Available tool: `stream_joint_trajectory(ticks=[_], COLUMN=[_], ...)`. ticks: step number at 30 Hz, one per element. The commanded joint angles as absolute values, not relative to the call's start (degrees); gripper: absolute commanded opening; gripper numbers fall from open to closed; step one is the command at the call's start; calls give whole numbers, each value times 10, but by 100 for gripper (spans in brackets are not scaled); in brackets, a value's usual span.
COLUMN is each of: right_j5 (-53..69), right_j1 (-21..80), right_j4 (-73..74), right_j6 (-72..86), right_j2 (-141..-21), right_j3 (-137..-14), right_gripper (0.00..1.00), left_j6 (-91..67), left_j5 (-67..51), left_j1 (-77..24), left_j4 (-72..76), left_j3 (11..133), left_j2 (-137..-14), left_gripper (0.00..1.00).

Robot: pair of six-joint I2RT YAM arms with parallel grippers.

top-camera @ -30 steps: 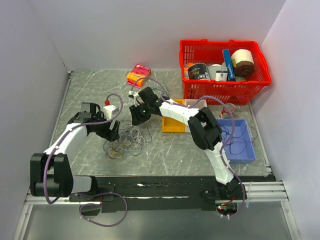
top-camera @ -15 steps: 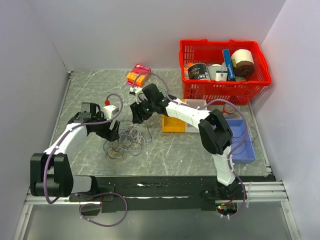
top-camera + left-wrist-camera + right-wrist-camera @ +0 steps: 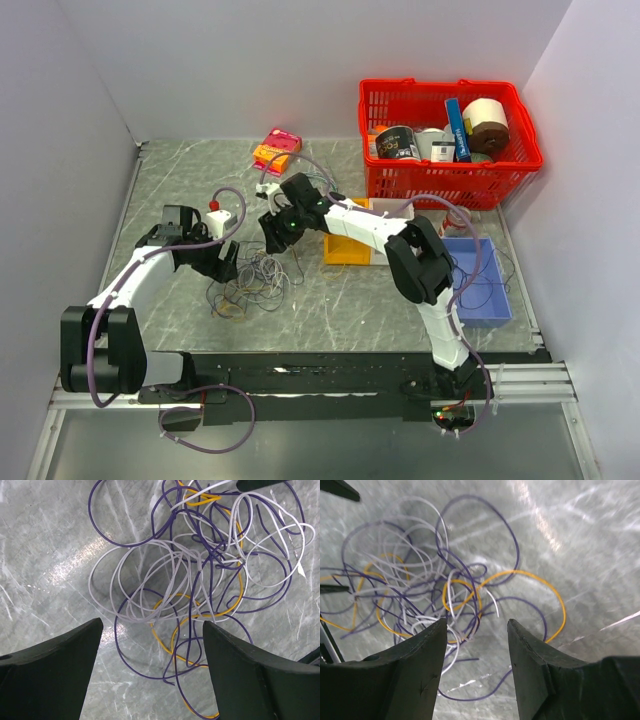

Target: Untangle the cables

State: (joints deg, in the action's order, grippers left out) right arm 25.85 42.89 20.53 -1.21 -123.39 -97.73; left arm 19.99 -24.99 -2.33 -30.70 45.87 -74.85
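The left tool (image 3: 224, 263), at centre-left of the frame, points down, jaws spread wide; the right tool (image 3: 272, 233) beside it gapes less.

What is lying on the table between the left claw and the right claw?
The tangled cables lie there, spread between the left claw and the right claw. The top view shows it.

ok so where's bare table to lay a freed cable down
Bare table at the far left, between the left wall and the pink box, and near side, between the cables and the blue bin. Crowded around the tangle and by the red basket.
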Motion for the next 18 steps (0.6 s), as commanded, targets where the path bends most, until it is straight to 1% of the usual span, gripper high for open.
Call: stream_joint_trajectory(ticks=[1,5,8,15,18], right_j5=[265,267,272,277,279], right_j1=[433,433,433,434,434], right_j4=[224,223,214,219,220], right_j6=[-29,-27,-24,-16,-14], right_j2=[-1250,-1254,-1252,-1268,-1273], right_j3=[-1020,-1020,-1014,-1026,-1028], right_gripper=[57,51,48,48,45], left_j6=[196,194,195,196,197], left_j5=[-248,-250,-249,-245,-248], left_j1=[-23,-23,-23,-23,-23], left_j4=[-301,-301,-301,-303,-305], left_j3=[474,478,477,478,479], left_j2=[-750,-751,-753,-750,-750], left_gripper=[88,88,88,88,88])
